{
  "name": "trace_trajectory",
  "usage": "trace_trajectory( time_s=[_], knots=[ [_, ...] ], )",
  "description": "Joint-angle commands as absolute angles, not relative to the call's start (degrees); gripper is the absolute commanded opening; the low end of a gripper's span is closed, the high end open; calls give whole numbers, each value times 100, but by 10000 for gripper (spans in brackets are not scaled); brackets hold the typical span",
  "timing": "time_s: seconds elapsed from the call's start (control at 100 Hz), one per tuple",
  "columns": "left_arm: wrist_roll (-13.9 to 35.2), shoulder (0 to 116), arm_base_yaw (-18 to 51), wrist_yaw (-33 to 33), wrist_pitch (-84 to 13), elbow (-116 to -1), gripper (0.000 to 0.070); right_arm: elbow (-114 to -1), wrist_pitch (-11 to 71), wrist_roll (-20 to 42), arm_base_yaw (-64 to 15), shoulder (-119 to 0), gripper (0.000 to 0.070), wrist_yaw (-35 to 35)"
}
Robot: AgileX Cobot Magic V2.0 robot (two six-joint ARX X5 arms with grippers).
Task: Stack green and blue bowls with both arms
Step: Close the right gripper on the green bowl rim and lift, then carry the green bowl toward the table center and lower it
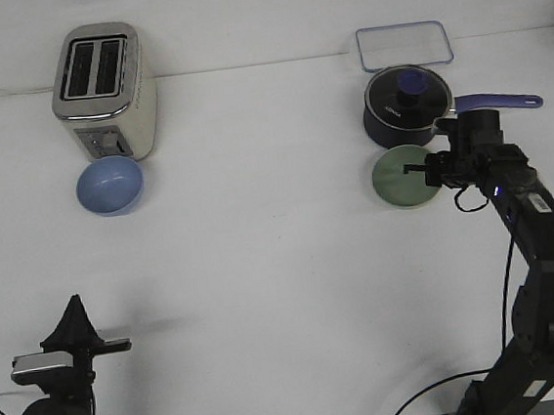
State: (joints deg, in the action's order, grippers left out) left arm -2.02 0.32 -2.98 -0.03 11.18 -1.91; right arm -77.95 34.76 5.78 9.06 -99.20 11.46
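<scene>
Right gripper (419,170) reaches over the green bowl's (399,178) rim to grab it, jaw spread unclear, while blue bowl (109,184) waits by the toaster (104,92)

Periwinkle blue bowl (109,184) sits upright, well apart from the pale sage green bowl (402,177), also upright

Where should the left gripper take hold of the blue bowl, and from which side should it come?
Probably at the rim of the blue bowl, on its front or right edge, coming down from above. The bowl stands upright and open, so its thin rim suits a two-finger pinch. The toaster stands close behind it, which seems to block the back edge. The left gripper is far from it.
</scene>
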Motion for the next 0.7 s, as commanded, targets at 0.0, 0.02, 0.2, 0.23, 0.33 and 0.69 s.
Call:
trace_trajectory(
  time_s=[0.0, 0.02, 0.2, 0.23, 0.33, 0.69],
  knots=[
    [-211, 25, -298, -3, 1197, -82, 14, -7920, 3415, 541, 906, -9421, 0, 1387],
    [-211, 25, -298, -3, 1194, -82, 14, -7920, 3437, 569, 906, -9292, 0, 1463],
    [-211, 25, -298, -3, 1197, -82, 13, -7905, 3861, 663, 770, -8309, 0, 2187],
    [-211, 25, -298, -3, 1194, -82, 14, -7878, 3970, 661, 694, -8184, 0, 2237],
    [-211, 25, -298, -3, 1194, -82, 14, -7553, 4086, 661, 309, -7760, 0, 2405],
    [-211, 25, -298, -3, 1197, -82, 14, -5170, 2762, 1813, -2137, -6838, 0, 2497]
  ],
)
